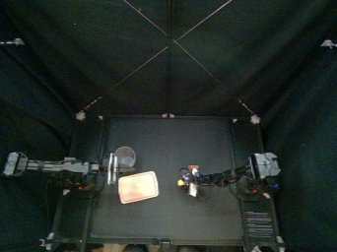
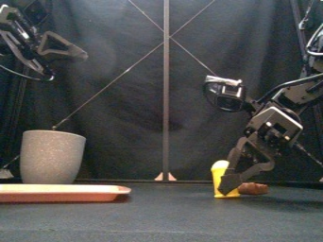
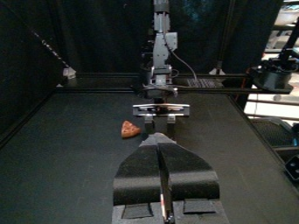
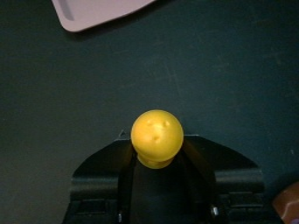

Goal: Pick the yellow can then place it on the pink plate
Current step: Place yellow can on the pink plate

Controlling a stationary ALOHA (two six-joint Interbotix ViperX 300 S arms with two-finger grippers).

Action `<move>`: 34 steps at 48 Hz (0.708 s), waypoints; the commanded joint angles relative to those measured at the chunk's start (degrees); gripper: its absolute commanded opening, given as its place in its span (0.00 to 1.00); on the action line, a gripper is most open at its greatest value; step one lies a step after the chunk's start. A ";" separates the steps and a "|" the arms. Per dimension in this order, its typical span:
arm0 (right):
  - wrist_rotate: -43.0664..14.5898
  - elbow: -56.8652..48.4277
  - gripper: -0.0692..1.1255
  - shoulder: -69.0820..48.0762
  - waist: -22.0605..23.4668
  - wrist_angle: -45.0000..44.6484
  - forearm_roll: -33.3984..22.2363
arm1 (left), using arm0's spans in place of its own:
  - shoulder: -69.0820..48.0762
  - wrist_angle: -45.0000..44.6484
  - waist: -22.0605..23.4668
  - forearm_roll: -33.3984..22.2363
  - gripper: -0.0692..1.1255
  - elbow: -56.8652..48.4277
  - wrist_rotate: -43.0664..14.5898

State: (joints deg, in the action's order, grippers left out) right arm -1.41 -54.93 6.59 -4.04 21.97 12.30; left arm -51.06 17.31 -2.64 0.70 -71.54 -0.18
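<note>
Black curtains close the booth on three sides, and the small black table [image 1: 171,133] carries only a few things. The yellow can [image 4: 156,136] is on the right part of the table, low at the surface. The right gripper [image 2: 243,176] has its two jaws closed against the can's sides. From the front view one cannot tell whether the can's bottom touches the table or hangs just above it. The pink plate [image 2: 63,192] lies well apart to the left, with the grey cup [image 2: 53,156] just behind it. The left gripper [image 3: 167,179] rests at the left edge, its jaws pressed together and empty.

Several things could go wrong from here. The can looks a little tilted between the jaws, so it may slip or turn when it is lifted. A small brown toy [image 2: 255,188] lies just beside the can, and a jaw could push it. If the can is carried too low, its bottom may catch the plate's rim and shift the plate. If the arm goes too far back, it may knock the cup. If the can is released too high, it may fall over and roll off.
</note>
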 commanded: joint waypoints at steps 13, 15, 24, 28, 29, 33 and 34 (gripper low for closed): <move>0.53 7.29 0.60 -1.67 -1.32 -1.32 -2.72 | 0.18 0.44 -0.70 0.09 0.06 1.32 -0.09; 0.53 9.76 0.60 -1.41 -1.23 -1.49 -4.22 | 0.26 0.53 -0.88 0.18 0.06 1.32 -0.09; 0.09 19.95 0.60 1.67 -0.88 -2.37 -10.63 | 0.18 0.53 -2.46 0.62 0.06 1.32 -0.18; 0.00 25.49 0.60 5.19 -0.53 -2.90 -12.39 | 0.18 0.53 -3.34 0.62 0.06 1.32 -0.18; 0.00 26.72 0.60 6.15 -0.35 -3.08 -12.48 | 0.18 0.53 -3.52 0.62 0.06 1.32 -0.18; 0.00 31.46 0.60 10.11 0.18 -3.69 -12.57 | 0.26 0.44 -4.22 0.53 0.06 1.32 -0.18; 0.00 32.70 0.60 11.07 0.26 -3.96 -12.57 | 0.18 0.53 -4.39 0.53 0.06 1.32 -0.18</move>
State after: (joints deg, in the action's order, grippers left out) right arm -1.32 -26.81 16.52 -4.39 18.28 -0.18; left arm -51.06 17.31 -6.42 1.14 -71.54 -0.26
